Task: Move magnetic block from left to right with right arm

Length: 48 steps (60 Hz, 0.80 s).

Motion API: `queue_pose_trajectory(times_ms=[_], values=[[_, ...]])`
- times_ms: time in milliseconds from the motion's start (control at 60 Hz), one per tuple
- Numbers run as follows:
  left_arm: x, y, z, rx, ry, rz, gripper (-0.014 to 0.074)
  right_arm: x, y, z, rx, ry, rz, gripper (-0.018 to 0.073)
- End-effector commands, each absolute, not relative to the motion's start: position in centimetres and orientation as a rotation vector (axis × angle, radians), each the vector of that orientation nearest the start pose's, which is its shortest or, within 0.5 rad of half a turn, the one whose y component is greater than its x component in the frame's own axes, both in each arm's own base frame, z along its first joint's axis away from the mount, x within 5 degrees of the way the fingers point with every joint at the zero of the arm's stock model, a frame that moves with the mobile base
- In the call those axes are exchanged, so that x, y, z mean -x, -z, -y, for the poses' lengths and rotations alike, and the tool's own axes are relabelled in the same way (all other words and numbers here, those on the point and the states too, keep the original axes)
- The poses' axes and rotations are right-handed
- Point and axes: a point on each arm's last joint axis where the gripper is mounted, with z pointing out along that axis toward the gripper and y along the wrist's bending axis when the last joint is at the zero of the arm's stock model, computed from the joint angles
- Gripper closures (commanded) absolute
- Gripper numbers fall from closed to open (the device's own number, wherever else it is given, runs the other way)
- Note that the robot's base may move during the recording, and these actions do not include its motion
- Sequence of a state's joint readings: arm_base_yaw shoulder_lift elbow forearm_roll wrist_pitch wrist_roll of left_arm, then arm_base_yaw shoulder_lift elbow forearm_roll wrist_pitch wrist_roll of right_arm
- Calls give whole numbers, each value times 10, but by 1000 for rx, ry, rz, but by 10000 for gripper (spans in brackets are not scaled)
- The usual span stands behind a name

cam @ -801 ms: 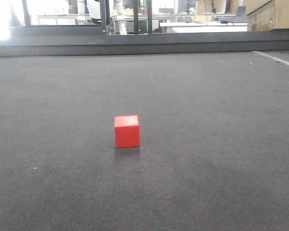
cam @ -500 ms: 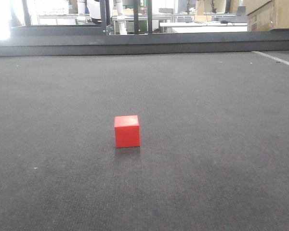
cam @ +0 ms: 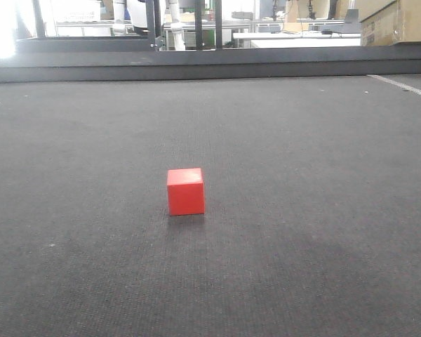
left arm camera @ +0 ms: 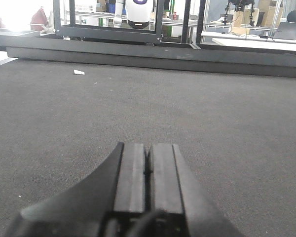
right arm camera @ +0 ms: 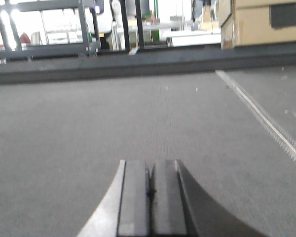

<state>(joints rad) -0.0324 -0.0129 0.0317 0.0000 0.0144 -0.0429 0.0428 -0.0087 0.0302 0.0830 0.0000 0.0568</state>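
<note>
The magnetic block [cam: 186, 191], a small red cube with sharp edges and plain faces, sits alone on the dark grey mat [cam: 302, 175], a little left of centre in the front-facing view and resting flat on one face with its front face turned nearly square to the camera. Neither arm appears in that view. In the left wrist view the left gripper [left arm camera: 148, 170] points level, held well above bare mat, with its two dark fingers pressed together, only a thin seam between them, holding nothing; a small white scrap [left arm camera: 78, 72] lies far ahead to its left, near the raised black rail [left arm camera: 153, 53] at the mat's far edge. In the right wrist view, which is somewhat blurred, the right gripper [right arm camera: 149, 190] likewise has its fingers closed against each other with nothing between them, over empty-looking mat. A pale strip [right arm camera: 266, 123] runs diagonally along the mat to its right, and what seems to be a cardboard box [right arm camera: 261, 22] stands beyond the rail. The cube shows in neither wrist view.
</note>
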Motion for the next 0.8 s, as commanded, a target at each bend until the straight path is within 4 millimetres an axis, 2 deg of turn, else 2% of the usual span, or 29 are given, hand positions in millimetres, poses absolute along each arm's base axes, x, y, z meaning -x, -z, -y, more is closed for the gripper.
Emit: queue_pose_trajectory(times_ms=[0,217,300,434,550,650,784], values=[[-55,-207,2,12,64,-1423,713,-54,-216,-2,-71,-146,-1370,497],[-55,-207,2,12,64,-1423,713,-52,-225,-1,-96,-175,-1353,497],[-55,-207,2,12,64,-1423,713,-48,-242,-2,-90,-181,-1351,497],[-55,-207,2,12,64,-1423,713,-42,-264,-4,-75,-191,-1490,497],[-55,-207,2,12,64,-1423,713,-46,-283,-5,-69,-199,-1581,487],[-55,-207,2,12,64,-1423,713,-56,-305,-7,-65,-224,-1628,388],[-55,-207,2,12,64,-1423,713,-83,-329,-13,-55,-271,-1706,141]])
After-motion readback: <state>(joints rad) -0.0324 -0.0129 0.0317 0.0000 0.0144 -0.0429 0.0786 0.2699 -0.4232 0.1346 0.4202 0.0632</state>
